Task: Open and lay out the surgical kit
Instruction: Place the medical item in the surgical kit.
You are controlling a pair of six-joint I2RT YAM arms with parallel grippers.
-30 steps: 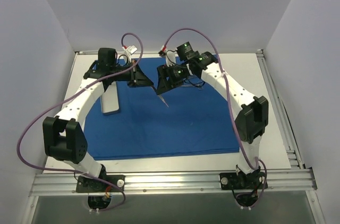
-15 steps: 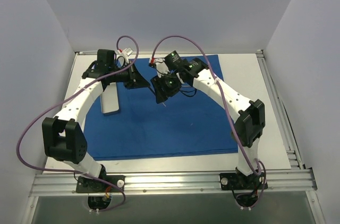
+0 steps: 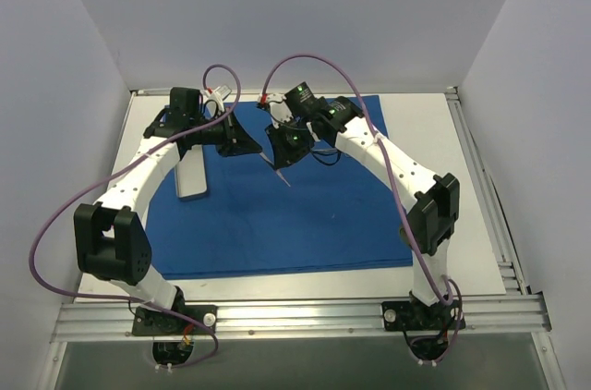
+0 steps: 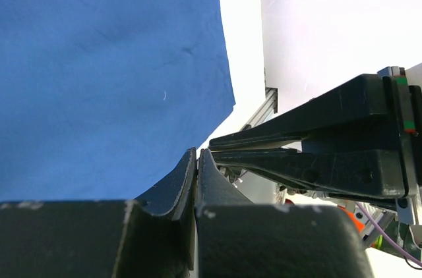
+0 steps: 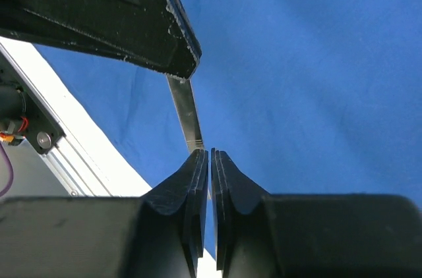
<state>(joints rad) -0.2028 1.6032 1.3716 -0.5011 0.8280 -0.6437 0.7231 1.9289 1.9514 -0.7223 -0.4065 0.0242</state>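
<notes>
Item: surgical kit (image 3: 277,237). Its blue cloth wrap (image 3: 323,214) lies opened flat on the tabletop (image 3: 466,196), pale tray (image 3: 191,177) on its left part. We judge unwrapping done, laying-out unfinished. The right gripper (image 5: 210,153) pinches a thin metal instrument (image 5: 186,113); the left gripper (image 4: 197,152) is closed beside it, hold unclear.
</notes>
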